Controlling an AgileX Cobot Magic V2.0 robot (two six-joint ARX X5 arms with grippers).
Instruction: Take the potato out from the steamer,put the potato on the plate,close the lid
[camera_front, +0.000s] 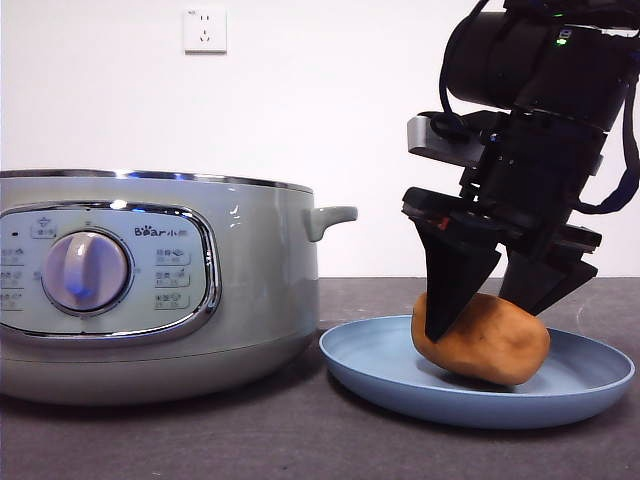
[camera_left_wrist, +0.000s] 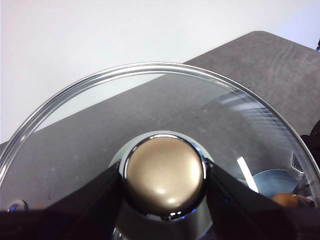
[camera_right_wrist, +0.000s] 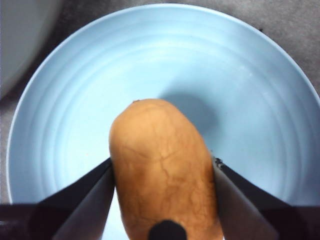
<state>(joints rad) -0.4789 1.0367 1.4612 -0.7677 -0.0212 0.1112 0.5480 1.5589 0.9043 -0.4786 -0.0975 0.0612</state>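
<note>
The orange-brown potato (camera_front: 490, 345) (camera_right_wrist: 162, 190) rests on the light blue plate (camera_front: 380, 375) (camera_right_wrist: 75, 100), to the right of the grey-green steamer (camera_front: 250, 280). My right gripper (camera_front: 487, 320) (camera_right_wrist: 163, 162) comes down from above, its two jaws pressed against the potato's sides. The steamer stands with no lid on it. My left gripper (camera_left_wrist: 164, 172) is shut on the knob (camera_left_wrist: 165, 175) of the glass lid (camera_left_wrist: 100, 130) and holds it up over the table. Through the glass a bit of the plate (camera_left_wrist: 272, 180) shows.
The steamer's side handle (camera_front: 335, 218) points toward the plate. A wall socket (camera_front: 205, 28) sits on the white wall behind. Dark grey tabletop (camera_front: 300, 440) runs in front of the steamer and the plate.
</note>
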